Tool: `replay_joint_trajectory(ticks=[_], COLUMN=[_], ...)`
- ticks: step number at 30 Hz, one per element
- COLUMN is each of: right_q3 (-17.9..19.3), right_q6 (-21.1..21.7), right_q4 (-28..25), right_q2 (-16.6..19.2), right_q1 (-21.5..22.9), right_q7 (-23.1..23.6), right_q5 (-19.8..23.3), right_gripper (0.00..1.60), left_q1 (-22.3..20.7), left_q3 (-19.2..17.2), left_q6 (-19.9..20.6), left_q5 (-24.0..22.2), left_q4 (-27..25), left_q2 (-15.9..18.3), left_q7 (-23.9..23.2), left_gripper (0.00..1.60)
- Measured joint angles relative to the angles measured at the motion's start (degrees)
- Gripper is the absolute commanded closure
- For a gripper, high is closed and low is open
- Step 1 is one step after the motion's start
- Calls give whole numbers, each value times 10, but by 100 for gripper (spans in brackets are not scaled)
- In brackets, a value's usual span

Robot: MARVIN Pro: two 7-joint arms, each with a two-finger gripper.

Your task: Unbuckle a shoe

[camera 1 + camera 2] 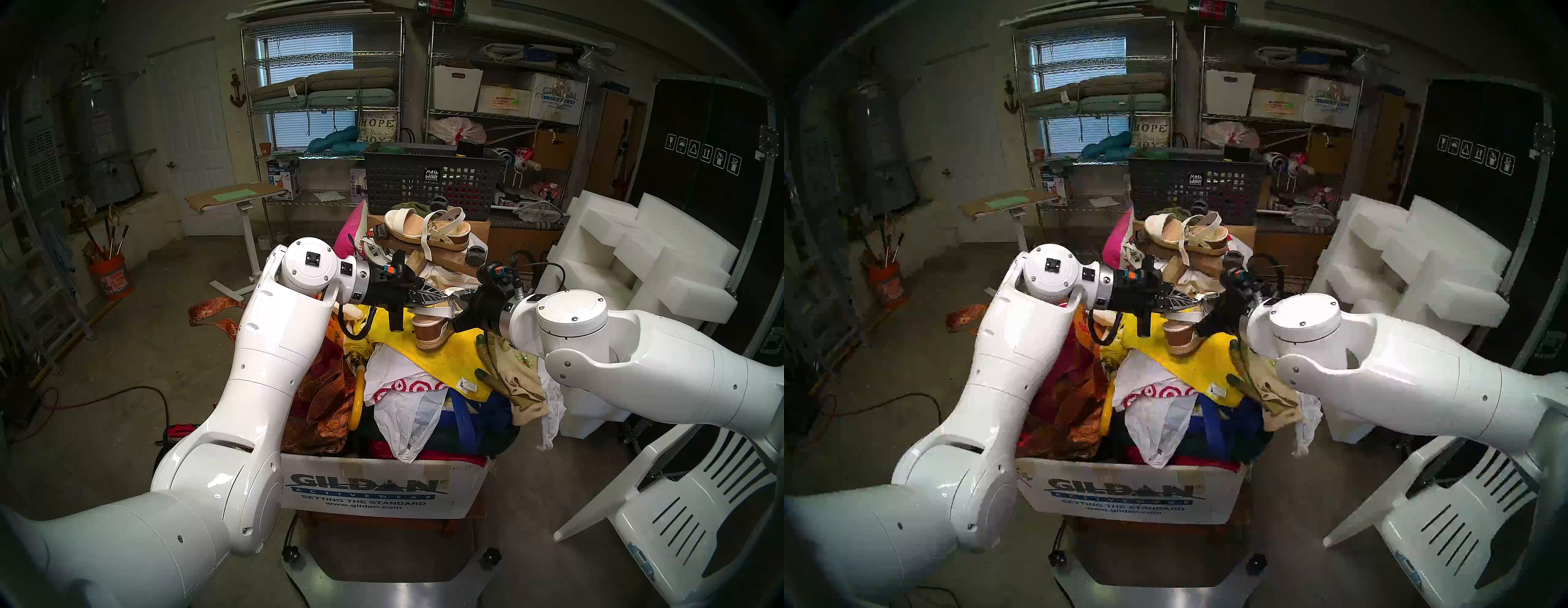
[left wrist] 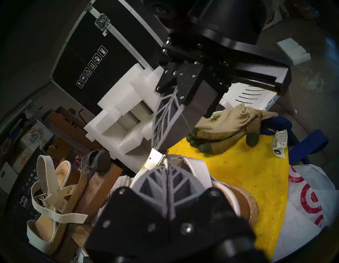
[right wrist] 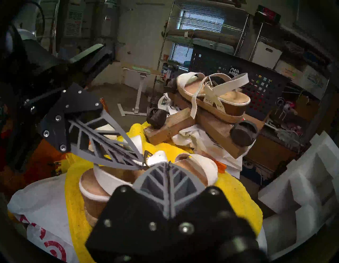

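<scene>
While the shoe (image 1: 429, 329) sits on a yellow towel (image 1: 456, 361) atop a full cardboard box (image 1: 382, 492), both arms meet over it. Left fingers (image 3: 110, 145) and right fingers (image 2: 165, 124) are each pressed together on its white ankle strap (image 2: 155, 158), tips nearly touching. Its twin sandal (image 1: 426, 231) rests farther back on a wooden block (image 3: 185, 124).

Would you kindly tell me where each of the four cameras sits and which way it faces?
Head stereo left: on the head, looking down at the cardboard box; both arms show.
Head stereo right: nearly the same picture.
Left wrist: on the left wrist, facing the sandal on the yellow towel; left gripper below, right gripper above.
Right wrist: on the right wrist, facing the twin sandal; left gripper enters from the left.
Both wrist views share the metal buckle, where the shut jaws meet.
</scene>
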Motion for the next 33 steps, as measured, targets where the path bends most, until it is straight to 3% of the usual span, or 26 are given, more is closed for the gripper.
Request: replay_joint_trajectory(ticks=[20, 21, 22, 26, 28, 31, 33], right_q3=[1, 1, 1, 3, 5, 7, 7], right_q6=[-1, -1, 0, 1, 3, 6, 9], right_q4=[7, 7, 7, 6, 5, 5, 5], right_q2=[-13, -14, -14, -14, -13, -11, -9], right_q1=[9, 9, 10, 13, 14, 16, 17], right_q7=[12, 12, 12, 12, 12, 12, 13], right_q5=[-46, -47, -48, -51, -51, -51, -51], right_gripper=[160, 124, 112, 90, 85, 101, 97], left_q1=[-5, -5, -5, -5, -5, -3, -2], left_q3=[-2, -2, -2, -3, -3, -3, -3], left_q6=[-4, -5, -5, -5, -5, -5, -5], left_q5=[1, 0, 0, -1, -2, -2, -3], left_q4=[3, 2, 2, 0, -2, -4, -6], left_q2=[-1, -1, -1, -1, -1, -1, -1], left_q7=[3, 3, 3, 3, 3, 2, 2], left_gripper=[160, 160, 160, 160, 160, 160, 160])
